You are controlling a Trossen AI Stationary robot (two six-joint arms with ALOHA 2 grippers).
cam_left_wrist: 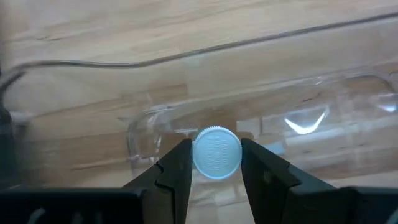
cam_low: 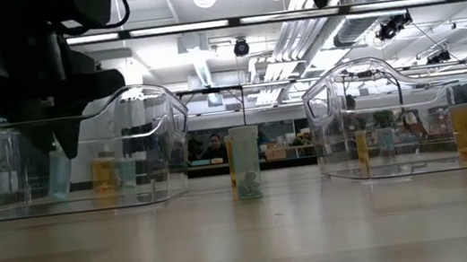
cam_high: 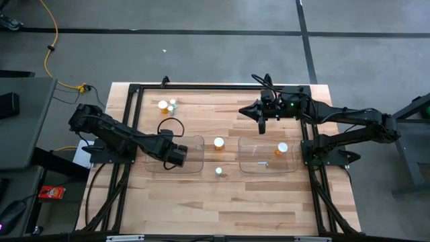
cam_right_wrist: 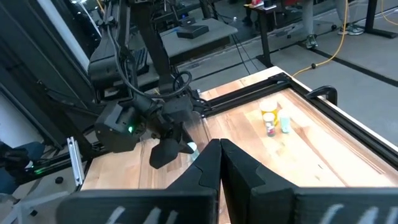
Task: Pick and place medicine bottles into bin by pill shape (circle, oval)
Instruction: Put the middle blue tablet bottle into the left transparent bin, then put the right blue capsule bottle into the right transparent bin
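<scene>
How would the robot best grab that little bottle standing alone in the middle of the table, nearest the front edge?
Probably from straight above, fingers closing on the sides just under the cap. The clear bottle stands upright between the two bins, its white cap facing up, with open table all around. The low view shows a straight, narrow body, so a top-down pinch should fit.

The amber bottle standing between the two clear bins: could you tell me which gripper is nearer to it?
The left. The left gripper hangs over the left bin beside the amber bottle; the right gripper is farther, near the table's far edge.
</scene>
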